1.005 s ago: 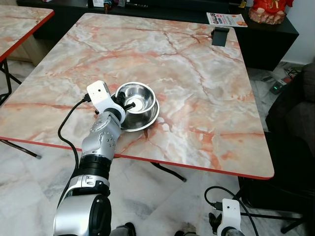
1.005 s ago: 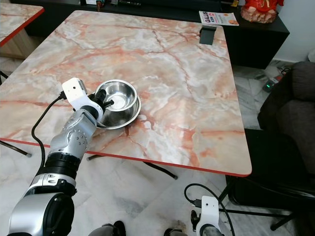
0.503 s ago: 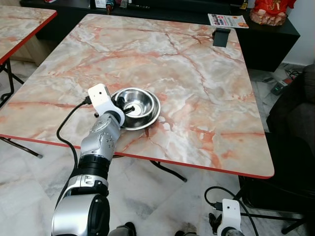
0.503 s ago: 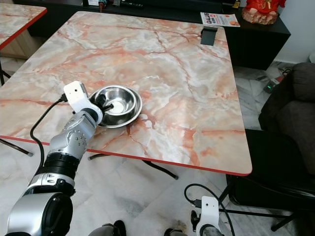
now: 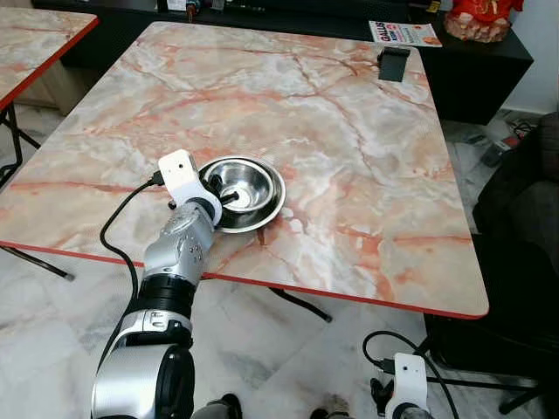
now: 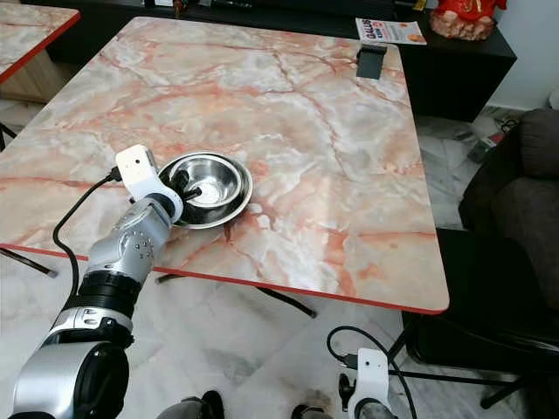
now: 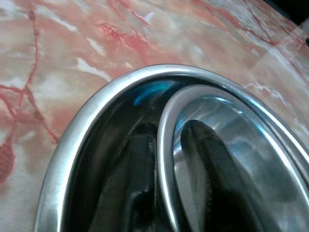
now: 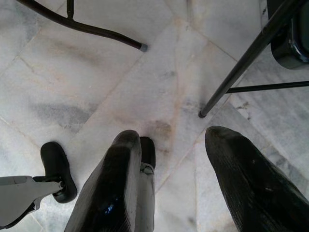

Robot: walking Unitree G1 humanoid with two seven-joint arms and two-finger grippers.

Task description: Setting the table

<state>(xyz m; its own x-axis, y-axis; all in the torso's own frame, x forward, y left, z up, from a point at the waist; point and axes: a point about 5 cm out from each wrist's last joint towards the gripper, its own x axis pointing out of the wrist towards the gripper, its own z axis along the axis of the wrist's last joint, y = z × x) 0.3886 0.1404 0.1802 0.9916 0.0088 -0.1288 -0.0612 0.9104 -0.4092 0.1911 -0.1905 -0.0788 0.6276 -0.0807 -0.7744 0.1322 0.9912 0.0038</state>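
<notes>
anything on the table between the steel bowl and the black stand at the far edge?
Nothing. In the left eye view, bare marble-pattern tabletop runs from the round stainless steel bowl, held by the left claw, to the small black stand.

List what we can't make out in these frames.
- Left gripper fingertips: the bowls cut them off in the left wrist view.
- Leaflet text: too small in the eye views.
- Red figure: cropped by the top edge.
</notes>
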